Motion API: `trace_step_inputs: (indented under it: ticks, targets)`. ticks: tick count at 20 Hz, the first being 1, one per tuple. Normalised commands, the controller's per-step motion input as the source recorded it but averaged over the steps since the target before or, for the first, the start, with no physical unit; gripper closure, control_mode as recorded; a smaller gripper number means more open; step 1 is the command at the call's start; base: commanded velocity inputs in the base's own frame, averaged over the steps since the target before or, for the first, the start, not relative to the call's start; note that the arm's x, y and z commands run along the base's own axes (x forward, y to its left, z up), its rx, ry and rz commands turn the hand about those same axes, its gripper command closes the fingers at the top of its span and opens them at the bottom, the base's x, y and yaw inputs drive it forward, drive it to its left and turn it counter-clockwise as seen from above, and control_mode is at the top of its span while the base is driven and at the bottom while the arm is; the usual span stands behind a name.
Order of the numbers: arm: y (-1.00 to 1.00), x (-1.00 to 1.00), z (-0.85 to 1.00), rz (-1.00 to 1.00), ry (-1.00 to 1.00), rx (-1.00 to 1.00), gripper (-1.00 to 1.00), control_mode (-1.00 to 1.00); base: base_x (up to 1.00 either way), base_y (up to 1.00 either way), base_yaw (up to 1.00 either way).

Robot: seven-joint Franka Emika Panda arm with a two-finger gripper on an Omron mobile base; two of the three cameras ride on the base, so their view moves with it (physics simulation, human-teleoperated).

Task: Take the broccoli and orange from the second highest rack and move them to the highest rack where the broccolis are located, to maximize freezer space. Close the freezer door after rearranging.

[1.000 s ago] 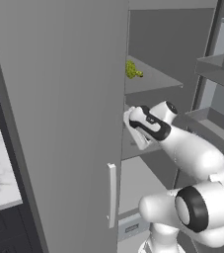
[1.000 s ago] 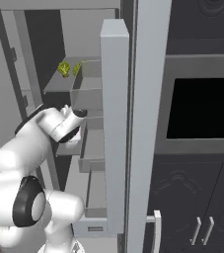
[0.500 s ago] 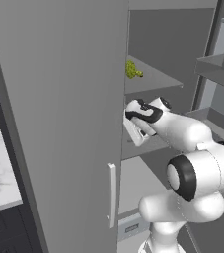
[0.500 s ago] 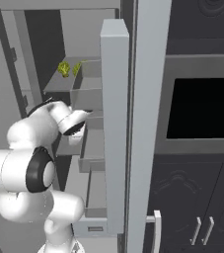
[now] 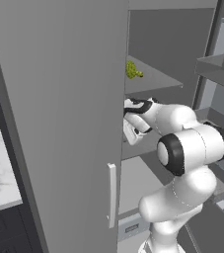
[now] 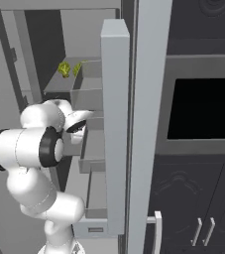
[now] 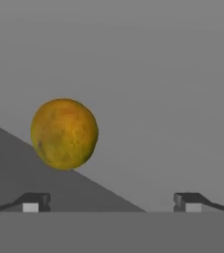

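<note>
The orange (image 7: 64,133) sits on the flat grey second highest rack (image 7: 34,168), a short way ahead and left of centre in the hand view. My gripper (image 7: 111,202) is open, its two dark fingertips (image 7: 32,202) wide apart and holding nothing. In the left base view my hand (image 5: 134,114) reaches into the freezer under the highest rack (image 5: 155,81), partly behind the edge of the freezer door (image 5: 59,123). The broccolis (image 5: 132,70) lie on that highest rack, and appear as two florets (image 6: 64,68) in the right base view. I cannot see a broccoli on the second rack.
The open left door carries a pale bar handle (image 5: 112,195). The right door stands open with grey bins (image 6: 91,89) (image 5: 217,69) close beside my arm. Lower shelves and a drawer (image 5: 130,227) lie below. Dark cabinets and an oven window (image 6: 203,114) are to the right.
My hand has pushed a little further left into the second rack, and the elbow has swung up and farther from the cameras. The broccolis on top have not moved.
</note>
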Motion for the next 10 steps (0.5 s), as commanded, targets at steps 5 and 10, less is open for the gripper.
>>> trace_step_inputs:
  ticks: [5, 10]
  targets:
    - [0.12, 0.42, -0.22, -0.10, 0.02, 0.00, -1.00, -1.00, 0.00, 0.00, 0.00]
    - [0.03, 0.52, -0.17, -0.06, 0.00, 0.04, -1.00, -1.00, 0.00, 0.00, 0.00]
